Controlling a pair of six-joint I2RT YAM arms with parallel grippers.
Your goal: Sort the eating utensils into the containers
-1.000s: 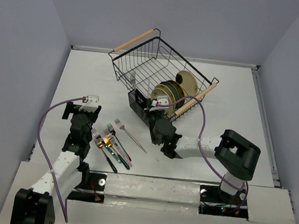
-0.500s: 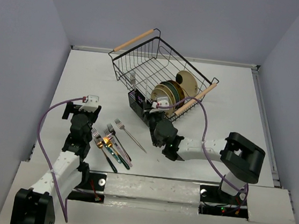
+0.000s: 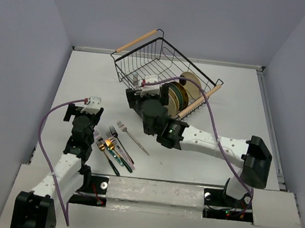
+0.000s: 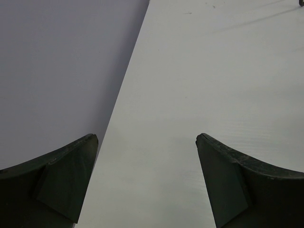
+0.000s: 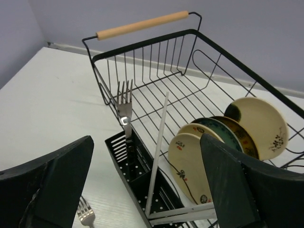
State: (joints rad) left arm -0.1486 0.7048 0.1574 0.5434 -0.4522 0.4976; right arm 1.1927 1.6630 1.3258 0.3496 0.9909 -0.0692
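Observation:
The black slotted caddy [image 5: 124, 164] hangs on the wire basket's near side. A silver fork [image 5: 125, 110] stands tines up in its far compartment, and a slim white handle [image 5: 159, 152] leans in the compartment beside it. My right gripper [image 5: 146, 140] hovers over the caddy, open, with nothing between its fingers; from above, this gripper [image 3: 139, 98] hides most of the caddy. Several forks [image 3: 113, 147] lie bunched on the table, and one silver fork [image 3: 133, 137] lies apart. My left gripper [image 4: 147, 137] is open over bare table, with the left gripper [image 3: 84, 118] left of the forks.
The black wire basket [image 3: 157, 65] with wooden handles sits tilted at the back and holds several upright plates [image 3: 180, 92]. Two pale rods [image 5: 223, 213] lie across the caddy's near end. Another fork head [image 5: 85, 216] shows on the table by the caddy. The left wall [image 4: 57, 71] is close to my left gripper.
My right arm has risen over the caddy, and its jaws have opened wide. The left arm has not moved.

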